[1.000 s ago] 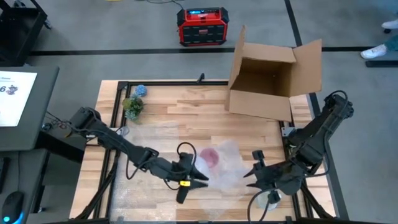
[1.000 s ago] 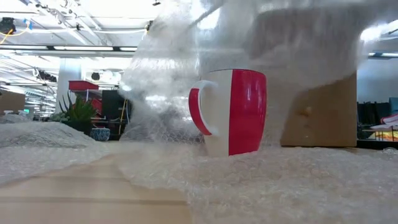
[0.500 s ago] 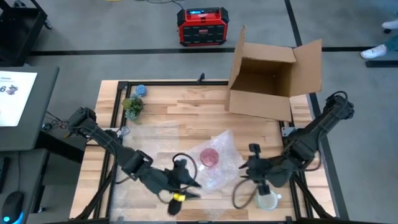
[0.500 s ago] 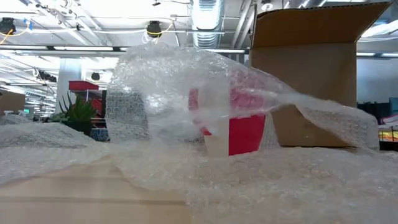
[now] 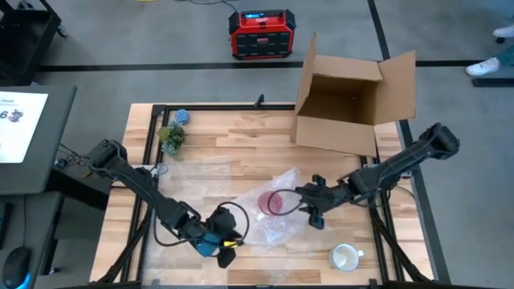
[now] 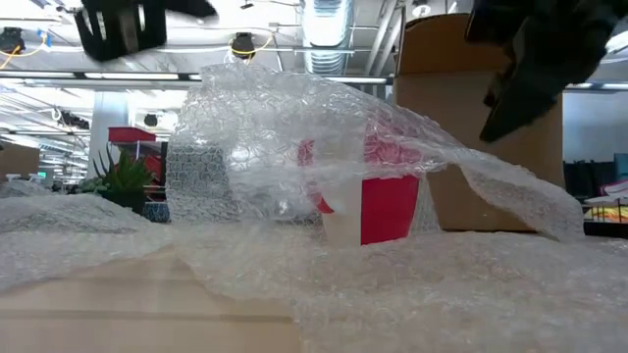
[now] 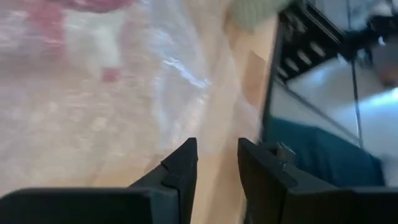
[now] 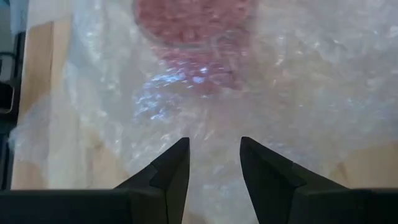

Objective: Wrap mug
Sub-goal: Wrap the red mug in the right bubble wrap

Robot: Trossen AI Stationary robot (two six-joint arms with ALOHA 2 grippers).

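Bubble wrap [image 6: 294, 127] now lies draped over the red-and-white mug [image 6: 368, 201], which stands upright near the middle of the table [image 5: 233, 140], toward its front edge. A second ago I had the sheet lifted high above the mug; half a second ago it had dropped onto it, and both arms were at the front edge.

My right gripper [image 5: 309, 202] has since come in from the front-right corner and hovers just beside the mug, fingers parted and empty, as its wrist view shows [image 8: 214, 162]. My left gripper [image 5: 222, 249] has pulled back to the front edge, fingers [image 7: 183, 171] apart with nothing between them.

So the first fold is laid, I judge, but it sits loose: the flap toward the box [image 5: 353, 100] hangs free and needs tucking. A white cup [image 5: 345, 258] waits at the front-right corner.
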